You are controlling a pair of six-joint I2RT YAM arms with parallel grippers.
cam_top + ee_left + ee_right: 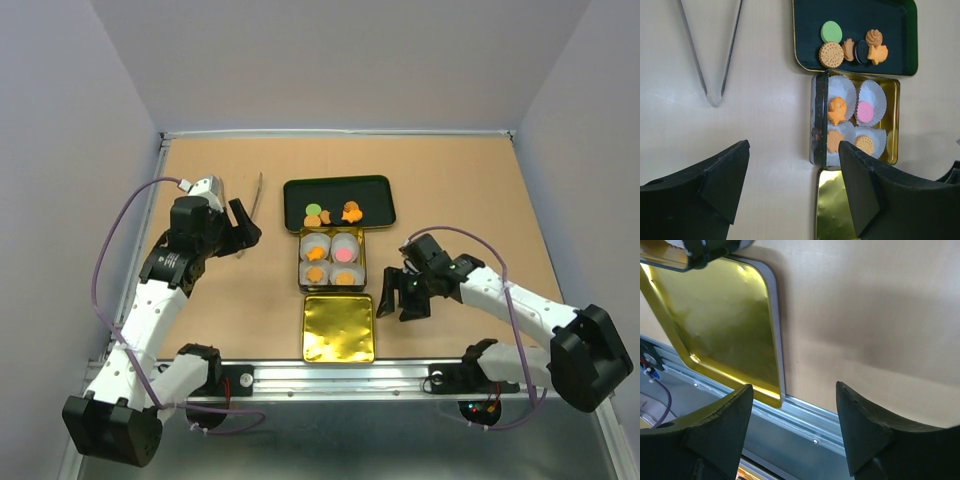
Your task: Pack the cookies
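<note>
Hovering above the table (220,300), the left gripper (240,228) is seen with its jaws spread apart and nothing held between them. In the top view, metal tongs (258,192) are laid at its 1 o'clock, near but untouched. A dark tray (345,190) is found at its 3 o'clock and an open tin (893,120) at its 4 o'clock, the two set just beside each other.

Four cookies (837,110) are lodged in the tin, one in each of four white cups (875,92). Three are orange, and a pink cookie (865,112) is placed in the cup at the tin's far right. Six more are left on the tray, bunched toward the edge nearest the tin: a green cookie (831,31), four orange ones and a dark one.

The right gripper (400,293) is held low over the table, its jaws likewise parted and empty. A gold lid (338,328) is laid flat at its 8 o'clock, just beside the tin's 6 o'clock edge, and the tin is found at its 10 o'clock. In the right wrist view, the lid's near corner is seen close to a metal rail (805,415).
</note>
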